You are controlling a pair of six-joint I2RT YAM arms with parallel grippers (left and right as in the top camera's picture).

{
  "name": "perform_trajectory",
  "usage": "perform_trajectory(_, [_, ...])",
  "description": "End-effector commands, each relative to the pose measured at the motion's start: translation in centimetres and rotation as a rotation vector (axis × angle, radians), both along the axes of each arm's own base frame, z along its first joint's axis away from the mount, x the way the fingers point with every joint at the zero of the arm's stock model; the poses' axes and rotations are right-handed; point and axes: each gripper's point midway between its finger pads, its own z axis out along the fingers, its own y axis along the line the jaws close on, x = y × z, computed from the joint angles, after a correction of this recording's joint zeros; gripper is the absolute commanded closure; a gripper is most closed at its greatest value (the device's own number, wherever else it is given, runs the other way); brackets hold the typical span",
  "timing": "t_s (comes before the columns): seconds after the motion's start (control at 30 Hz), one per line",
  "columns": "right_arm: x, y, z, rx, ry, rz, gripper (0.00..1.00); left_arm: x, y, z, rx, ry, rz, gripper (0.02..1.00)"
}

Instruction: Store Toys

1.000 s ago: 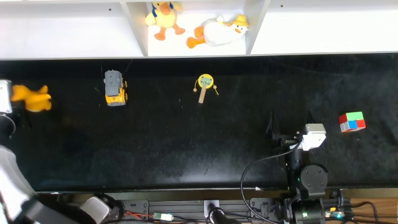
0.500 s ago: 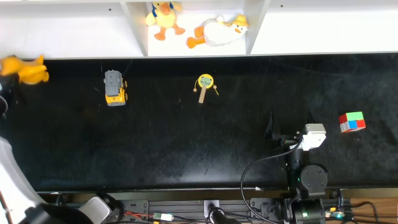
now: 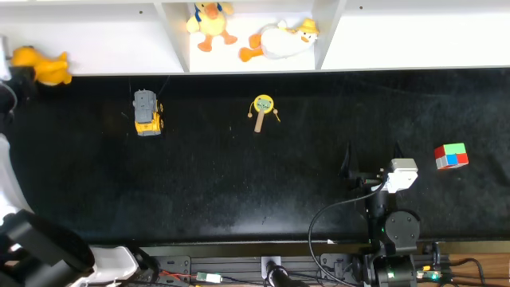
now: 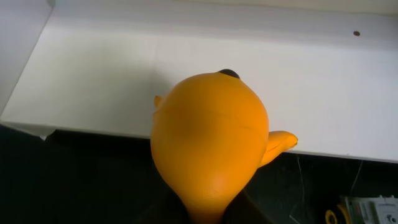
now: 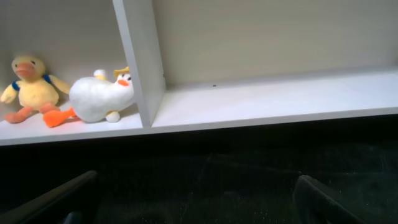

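Observation:
An orange rubber toy [image 3: 40, 65] hangs at the far left, at the front lip of the white shelf's left compartment [image 3: 96, 40]. My left gripper [image 3: 17, 72] is shut on it. In the left wrist view the orange toy [image 4: 210, 152] hides the fingers, with the shelf floor [image 4: 112, 81] just beyond it. A yellow-grey toy truck [image 3: 146, 112], a small rattle drum [image 3: 262, 109] and a coloured cube [image 3: 451, 156] lie on the black table. My right gripper [image 3: 370, 166] hangs open well above the table at the front right, holding nothing.
The shelf's middle compartment holds a yellow duck plush [image 3: 210, 22] and a white duck plush [image 3: 279, 40]. A divider wall [image 5: 138, 62] separates them from the bare right compartment [image 5: 280, 99]. Black table [image 3: 239, 183] lies open between the toys.
My left gripper has carried the orange toy from over the table's left edge up and back to the shelf's left compartment. The right arm has not moved.

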Motion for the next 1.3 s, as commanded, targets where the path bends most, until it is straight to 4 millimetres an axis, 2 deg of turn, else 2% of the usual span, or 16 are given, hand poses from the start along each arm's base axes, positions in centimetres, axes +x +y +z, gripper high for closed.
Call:
perform_trajectory(0.03, [0.0,-0.1,-0.4,0.004,0.001,-0.005,0.005,1.3,-0.8,1.8,0.051,-0.023,0.004,0.888])
perform_trajectory(0.3, [0.0,-0.1,-0.4,0.004,0.001,-0.005,0.005,1.6,-0.6,1.6,0.052,-0.006,0.089,0.879])
perform_trajectory(0.63, [0.0,-0.1,-0.4,0.004,0.001,-0.005,0.005,2.6,0.4,2.9,0.035,-0.08,0.163,0.833])
perform_trajectory(1.3, [0.0,-0.1,-0.4,0.004,0.001,-0.005,0.005,3.7,0.7,0.5,-0.002,-0.05,0.175,0.851])
